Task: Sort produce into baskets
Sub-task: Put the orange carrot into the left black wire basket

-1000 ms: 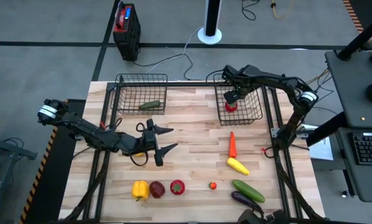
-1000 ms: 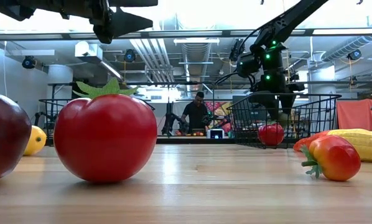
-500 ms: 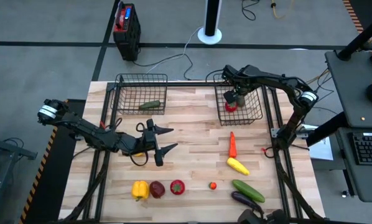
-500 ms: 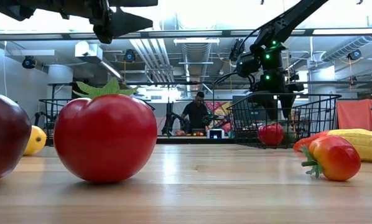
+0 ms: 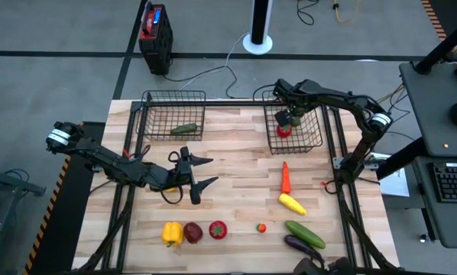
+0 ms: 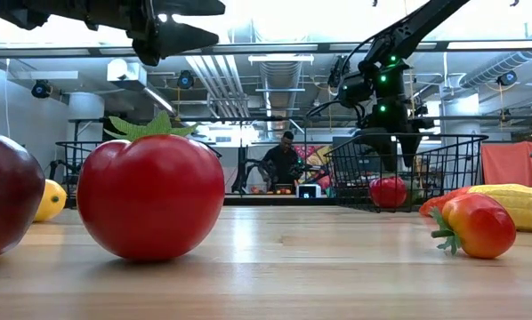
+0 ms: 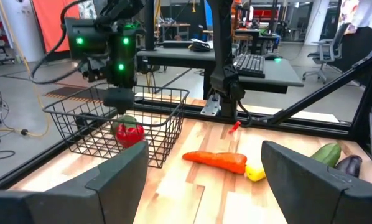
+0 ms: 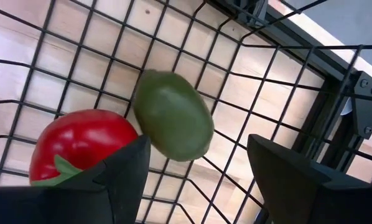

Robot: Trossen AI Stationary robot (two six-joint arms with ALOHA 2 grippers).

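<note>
My right gripper point(image 5: 288, 120) hangs open over the right basket point(image 5: 311, 142), pointing steeply down. Just below its fingers, on the basket's mesh floor, lie a round green piece point(image 8: 173, 123) and a red tomato point(image 8: 80, 146), side by side; neither is touched. My left gripper point(image 5: 211, 171) is open and level above the table's middle, with nothing between its fingers. The left basket point(image 5: 153, 131) holds a green cucumber point(image 5: 184, 129). The rest of the produce lies on the table: a carrot point(image 5: 286, 177), a yellow piece point(image 5: 292, 204), a cucumber point(image 5: 305, 233) and an eggplant point(image 5: 303, 244).
Along the near edge lie a yellow pepper point(image 5: 172, 232), a dark red piece point(image 5: 192, 232), a red tomato point(image 5: 218, 229) and a small orange tomato point(image 5: 261, 228). A red-and-black box point(image 5: 155, 30) stands on the floor beyond the table. A person point(image 6: 282, 164) works far off in the room.
My right gripper has opened a little wider above the right basket without shifting its place. The green piece and the tomato lie on the basket floor below it.
</note>
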